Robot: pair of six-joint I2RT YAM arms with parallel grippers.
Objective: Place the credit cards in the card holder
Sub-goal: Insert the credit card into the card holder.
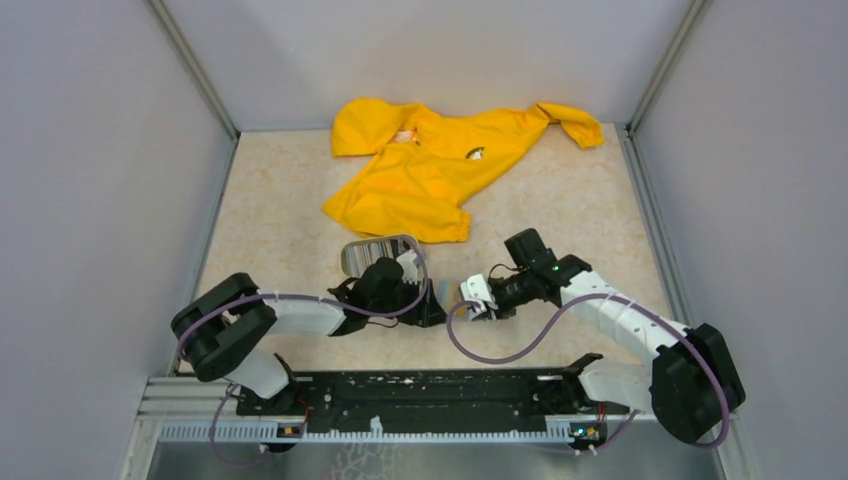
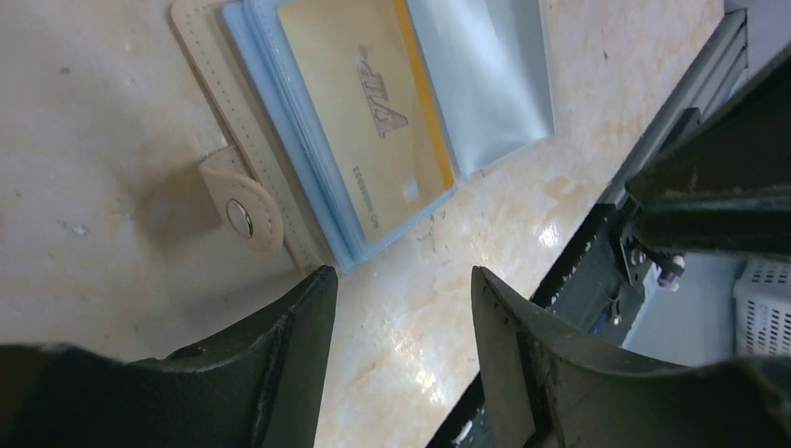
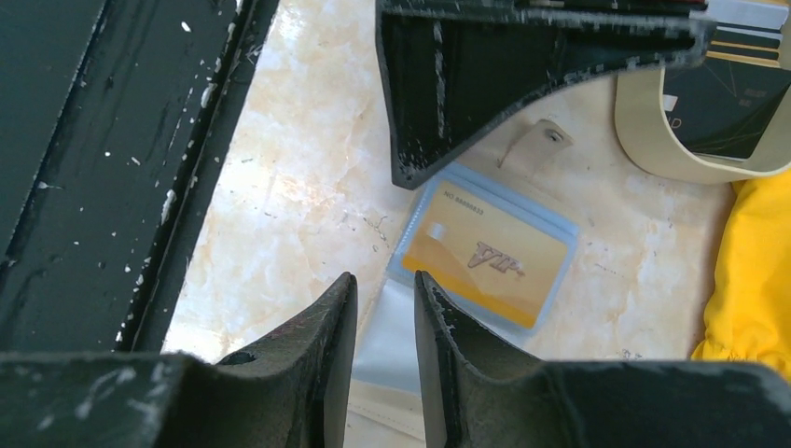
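As the card holder (image 2: 219, 93) lies open, its card (image 2: 364, 121) parallels the tabbed edge.

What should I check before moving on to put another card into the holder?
1. Card holder lying open on the table: ok.
2. Gold card seated in a clear sleeve: ok.
3. Left gripper open and empty: ok.
4. Right gripper pinching the free pocket leaf: not ok; its jaws stand narrow but empty, with the leaf below them.
5. A card in hand, ready to insert: not ok; neither gripper holds one.
6. More cards available in the beige tray: ok.
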